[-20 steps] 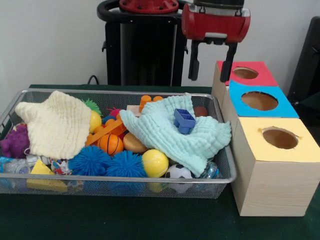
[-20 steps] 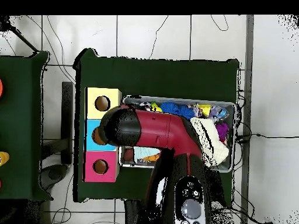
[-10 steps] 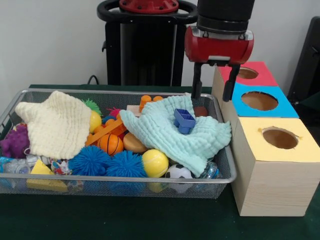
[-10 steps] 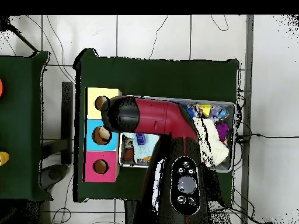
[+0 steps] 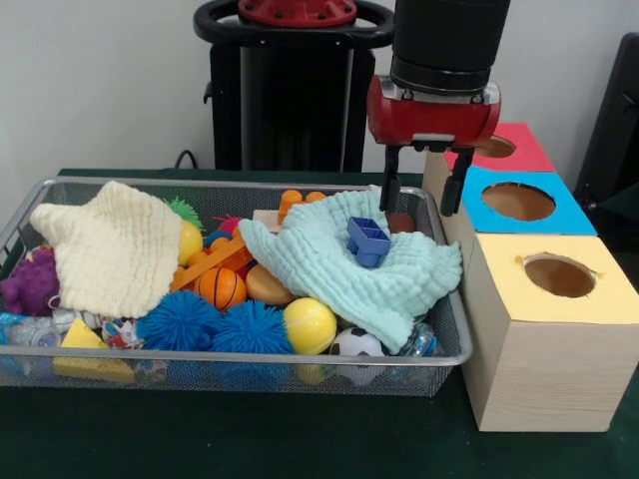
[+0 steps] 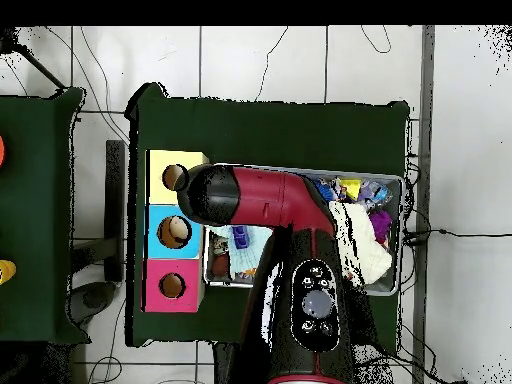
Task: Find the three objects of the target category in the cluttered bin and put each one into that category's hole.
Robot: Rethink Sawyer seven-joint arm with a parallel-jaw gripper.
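My gripper [image 5: 419,200] hangs open and empty over the right end of the wire bin [image 5: 454,329], beside the blue and yellow boxes. Its fingers [image 5: 387,188] sit just above the mint cloth [image 5: 339,264]. A small blue block [image 5: 367,240] lies on that cloth, below and left of the gripper. Beside the bin stand three boxes with a red hole [image 5: 489,147], a blue hole [image 5: 517,201] and a yellow hole [image 5: 559,274]. In the overhead view the arm [image 6: 260,205] hides the gripper; the blue block [image 6: 240,237] shows under it.
The bin also holds a cream cloth [image 5: 110,249], blue spiky balls [image 5: 178,321], a yellow ball [image 5: 310,325], a small basketball [image 5: 222,287], a soccer ball [image 5: 356,344], a purple toy [image 5: 28,282] and a yellow wedge [image 5: 85,339].
The gripper has come almost straight down. It stays open and nothing in the bin has moved.
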